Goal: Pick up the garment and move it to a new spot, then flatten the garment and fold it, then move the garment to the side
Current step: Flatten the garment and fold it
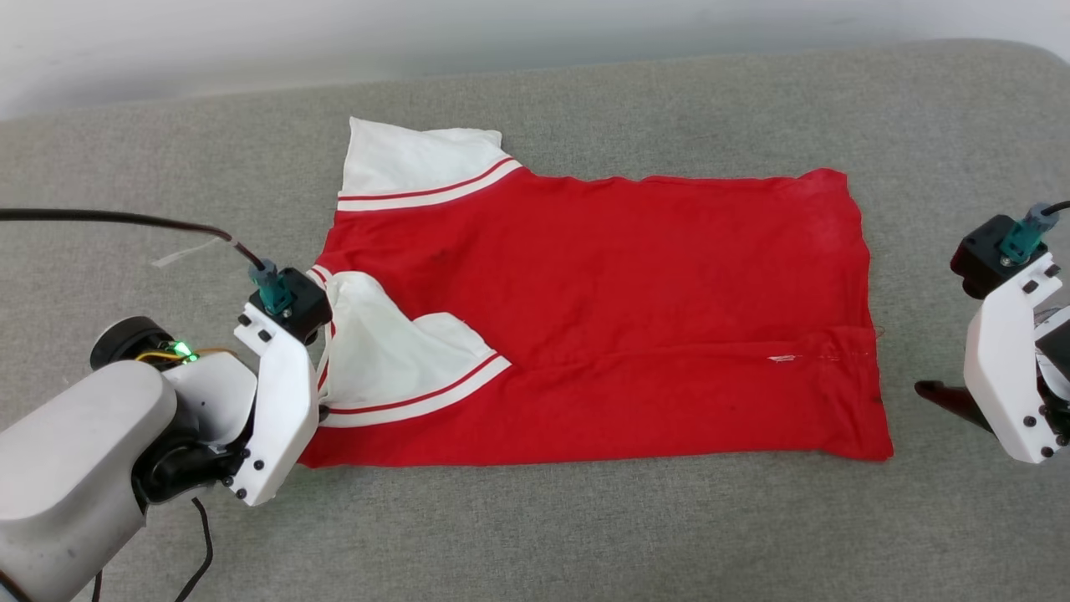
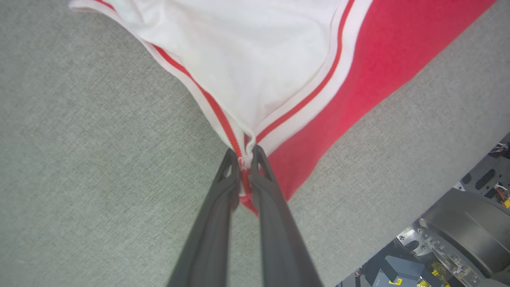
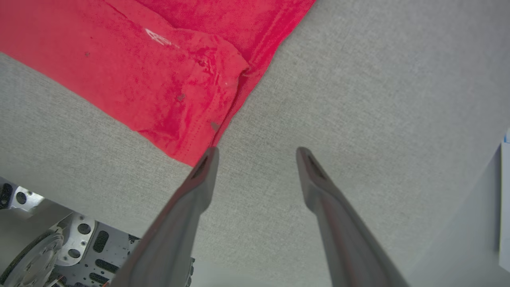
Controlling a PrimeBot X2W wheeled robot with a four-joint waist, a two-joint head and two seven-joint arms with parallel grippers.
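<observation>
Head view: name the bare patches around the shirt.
Bare grey surface runs in front of the shirt, and a strip lies between its far edge and the wall. Crowded: the left arm overlaps the sleeve end; the right arm stands beside the hem.

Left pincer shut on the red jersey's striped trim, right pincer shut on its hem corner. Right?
Half wrong: the right wrist view shows the right pincer open beside the red short-sleeved jersey shirt's hem corner; the left pincer is shut on the striped trim.

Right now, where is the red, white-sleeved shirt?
The red white-sleeved jersey shirt lies spread on the grey fabric surface, mid head view; the left tool pinches its striped sleeve edge.
</observation>
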